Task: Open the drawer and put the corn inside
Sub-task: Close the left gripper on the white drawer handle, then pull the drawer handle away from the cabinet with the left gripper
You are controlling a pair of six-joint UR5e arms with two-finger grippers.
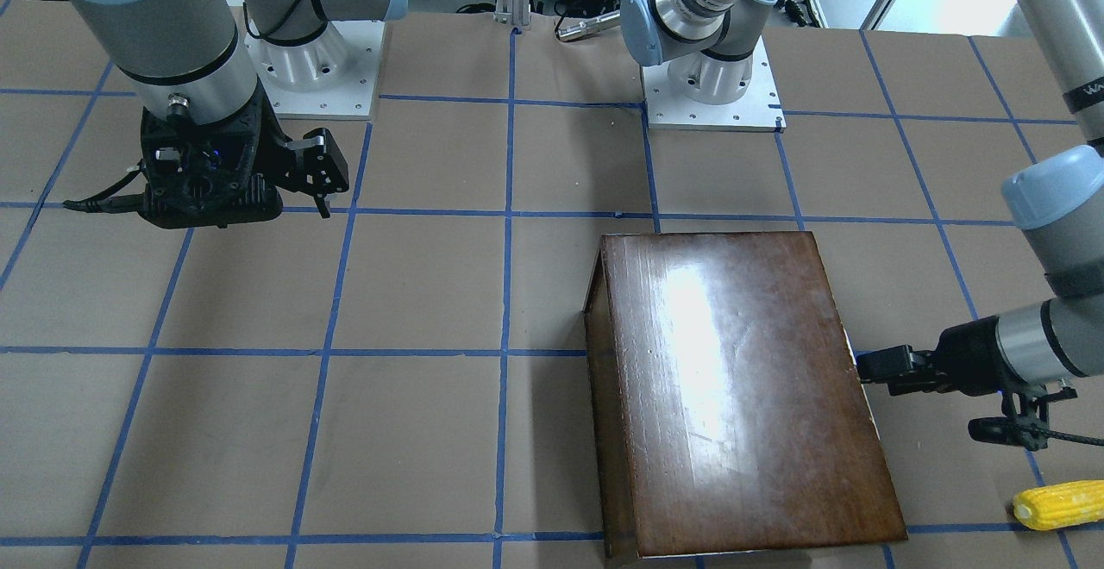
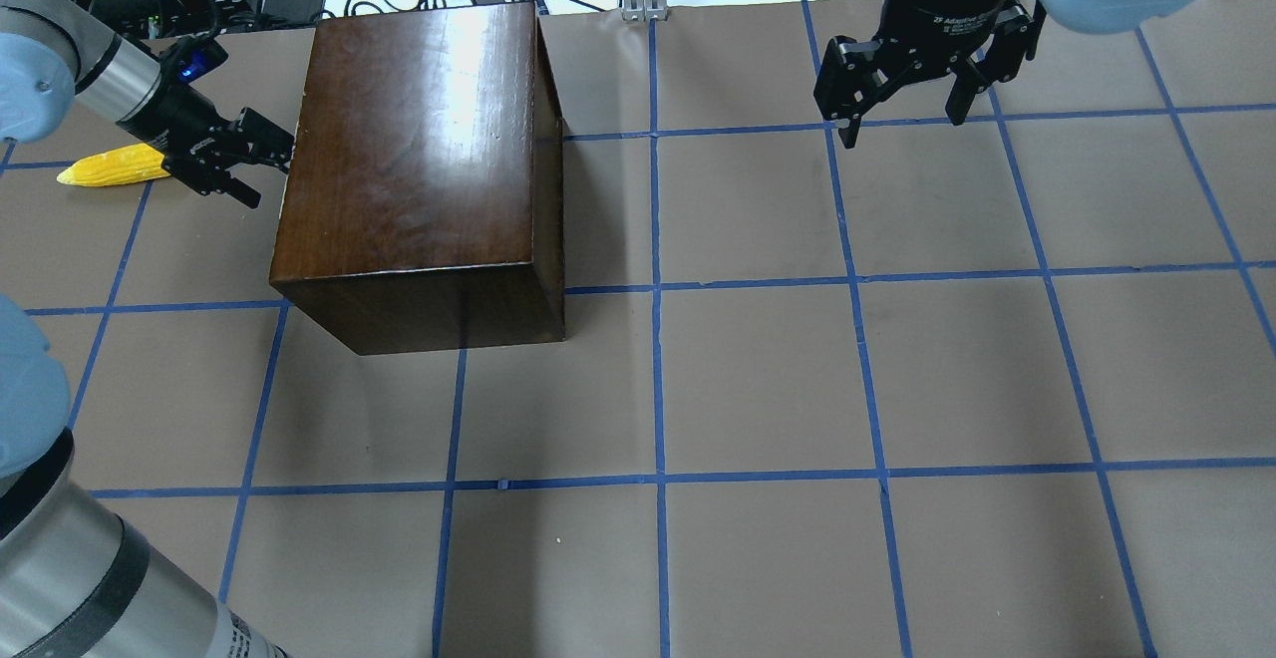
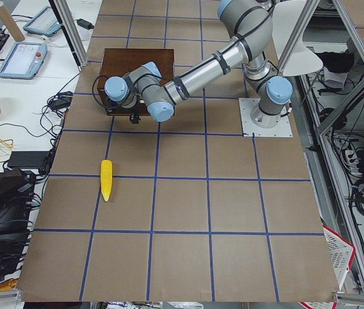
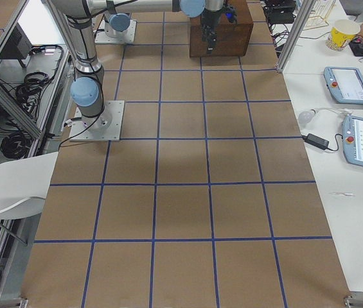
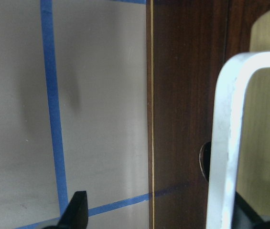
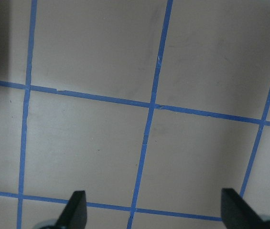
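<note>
My left fingers [image 2: 264, 135] were spread at the drawer [image 5: 187, 119] front, with the silver handle [image 5: 225, 143] between them and close to one. I judged it best to centre on it, pinch, then pull straight toward nine o'clock. The drawer sat shut in the cabinet [image 2: 419, 140], its contents unseen. The corn [image 2: 110, 165] lay on the bench [image 2: 758, 369] at the cabinet's nine o'clock. My right fingers [image 2: 837, 100] hung spread at two o'clock.

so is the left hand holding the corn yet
No, the corn lies on the table, apart from the open left hand at the cabinet.
</note>
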